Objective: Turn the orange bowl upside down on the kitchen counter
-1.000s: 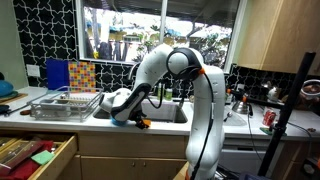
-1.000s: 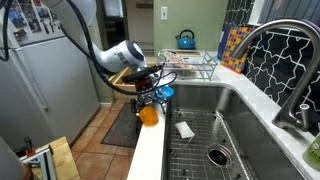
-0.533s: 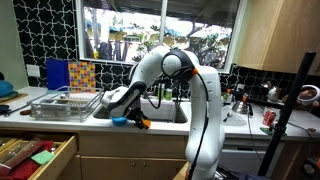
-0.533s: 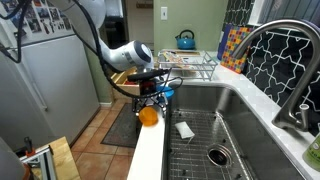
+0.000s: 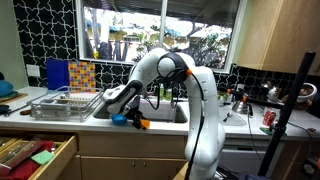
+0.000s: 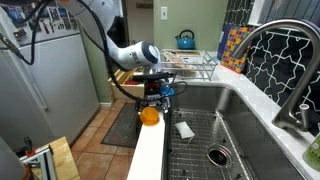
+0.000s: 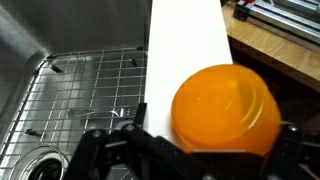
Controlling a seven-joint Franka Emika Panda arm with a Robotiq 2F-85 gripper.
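Note:
The orange bowl (image 7: 225,110) lies upside down, base up, on the narrow front strip of the pale kitchen counter (image 7: 185,40) beside the sink. It shows in both exterior views (image 6: 149,115) (image 5: 141,123). My gripper (image 7: 212,136) is open, its fingers apart on either side of the bowl and a little above it (image 6: 157,97) (image 5: 133,113). The left finger stands clear of the bowl. A blue bowl (image 5: 120,120) sits close behind on the counter (image 6: 166,92).
The sink (image 6: 200,130) with a wire grid (image 7: 80,100) lies right beside the strip; a small white item (image 6: 185,129) rests in it. A wire dish rack (image 5: 65,103) stands further along. A drawer (image 5: 35,155) is open below. The faucet (image 6: 270,50) rises behind the sink.
My gripper has moved down a little toward the orange bowl. The bowl has stayed in place on the counter strip.

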